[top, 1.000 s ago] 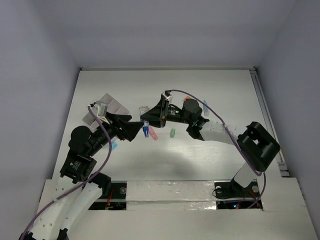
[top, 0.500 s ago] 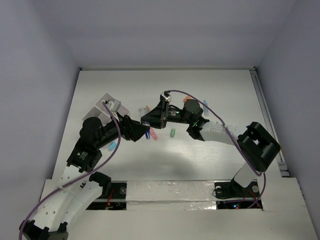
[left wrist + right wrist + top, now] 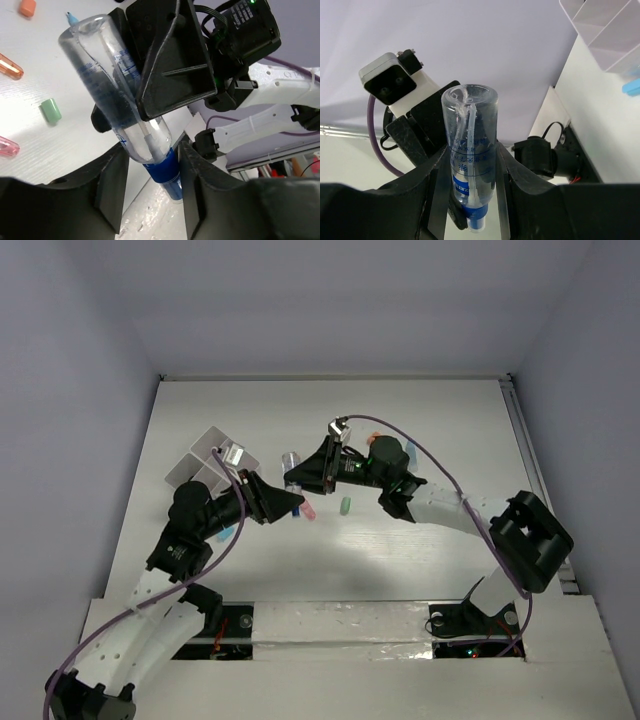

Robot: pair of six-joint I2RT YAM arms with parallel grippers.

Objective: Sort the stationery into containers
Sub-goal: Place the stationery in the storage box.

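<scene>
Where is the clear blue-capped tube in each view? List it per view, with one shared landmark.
Top external: tube, blue cap showing, just left of centre beside a pink marker.
Left wrist: tube slants across the middle, cap low between the left gripper fingers.
Right wrist: tube upright at centre, cap down.
Shared landmark: the right gripper clamped on its clear body.

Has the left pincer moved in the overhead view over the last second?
Yes. The left pincer has shifted rightward, away from the containers and closer to the green eraser, reaching the clear bottle.
</scene>
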